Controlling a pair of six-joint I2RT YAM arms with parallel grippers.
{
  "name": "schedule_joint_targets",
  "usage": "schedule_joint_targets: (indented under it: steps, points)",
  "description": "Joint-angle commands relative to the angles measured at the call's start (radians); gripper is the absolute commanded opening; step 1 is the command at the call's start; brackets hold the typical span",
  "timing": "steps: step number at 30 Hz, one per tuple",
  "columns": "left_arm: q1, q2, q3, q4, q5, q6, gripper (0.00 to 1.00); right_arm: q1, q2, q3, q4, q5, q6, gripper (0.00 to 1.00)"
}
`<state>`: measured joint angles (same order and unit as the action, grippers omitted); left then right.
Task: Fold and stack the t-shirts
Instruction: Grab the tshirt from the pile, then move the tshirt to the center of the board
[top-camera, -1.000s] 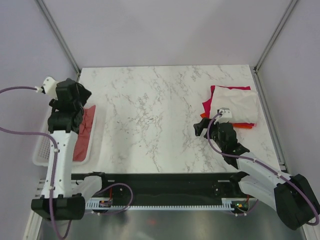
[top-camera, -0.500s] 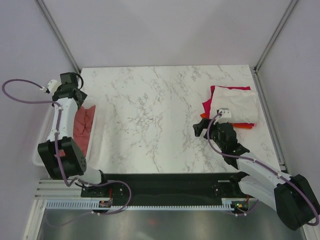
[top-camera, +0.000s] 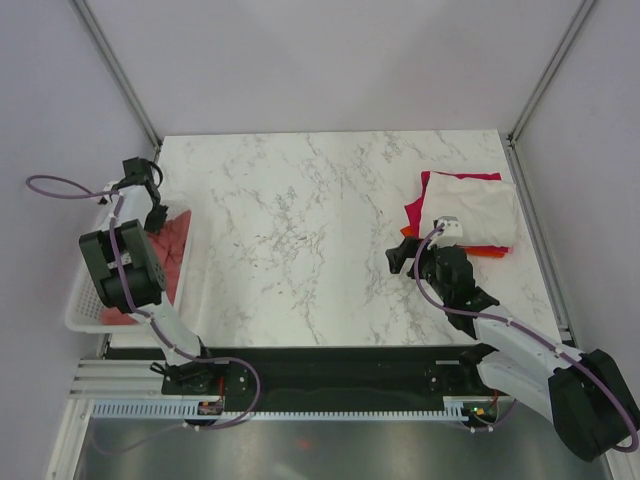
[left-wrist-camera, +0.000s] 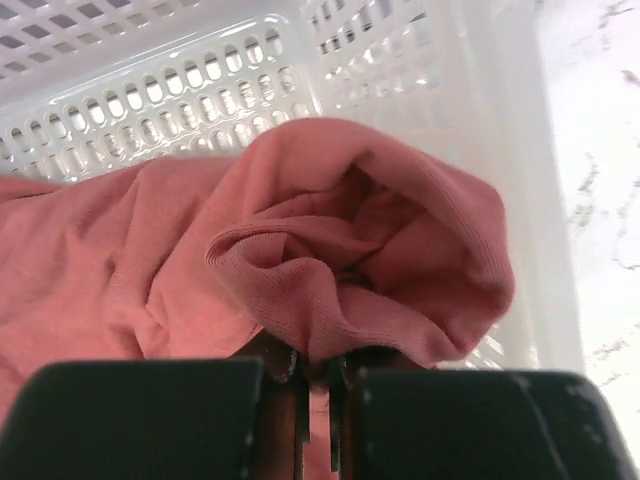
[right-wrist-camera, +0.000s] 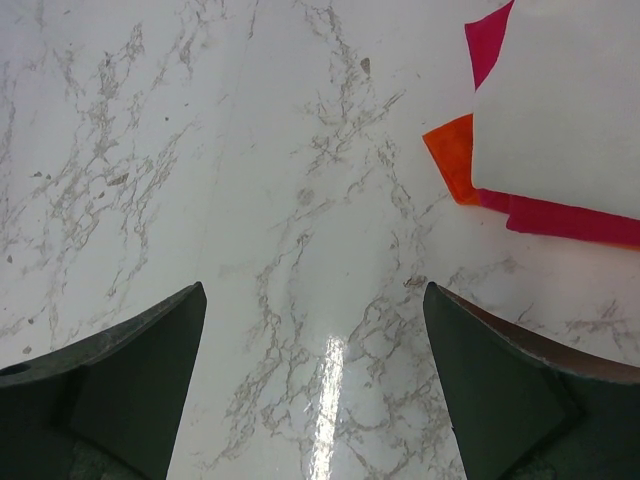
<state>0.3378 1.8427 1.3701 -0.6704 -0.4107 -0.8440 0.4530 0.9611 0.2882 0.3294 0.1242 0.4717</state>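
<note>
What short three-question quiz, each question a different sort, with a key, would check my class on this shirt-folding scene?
1. True or false: the left arm's fingers are shut on the salmon-red cloth t-shirt in the white plastic mesh basket.
2. Which folded shirt tops the stack on the marble table? A orange t-shirt; B cream-white t-shirt; C magenta t-shirt.
3. What do the right arm's fingers hold?
Key: 1 true; 2 B; 3 nothing, they stand open.

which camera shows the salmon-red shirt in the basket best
Left wrist: the salmon-red shirt fills the frame, a bunched fold pinched in the left gripper inside the basket. Top external shows only a red strip of it. Right wrist shows none.
</note>
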Motion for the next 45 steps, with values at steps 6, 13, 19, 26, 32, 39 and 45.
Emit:
schedule_joint_targets:
  steps: [6, 13, 19, 26, 32, 39, 45]
  points:
    - [-0.06, -0.395, -0.04, 0.003, -0.023, -0.203, 0.02, -0.004, 0.01, 0.008, 0.045, -0.031, 0.004, 0.98]
    - [-0.242, -0.756, -0.025, 0.018, 0.018, -0.273, 0.02, -0.004, -0.021, -0.006, 0.053, -0.037, -0.004, 0.98]
    - [-0.518, -0.809, 0.27, 0.087, 0.122, -0.247, 0.02, -0.004, -0.015, -0.001, 0.046, -0.032, -0.005, 0.98]
    - [-0.833, -0.452, 0.806, 0.097, 0.381, -0.192, 0.02, -0.004, -0.03, 0.0, 0.033, -0.006, -0.008, 0.98]
    - [-0.875, -0.353, 0.968, 0.097, 0.389, -0.144, 0.02, -0.004, -0.064, -0.006, 0.02, 0.02, -0.013, 0.98]
    - [-0.789, -0.693, 0.052, 0.213, 0.216, -0.248, 0.03, -0.004, -0.182, -0.037, -0.004, 0.06, -0.01, 0.98]
    - [-0.649, -0.867, -0.642, 0.396, 0.273, -0.426, 0.63, -0.002, -0.207, -0.058, 0.023, 0.025, -0.022, 0.98]
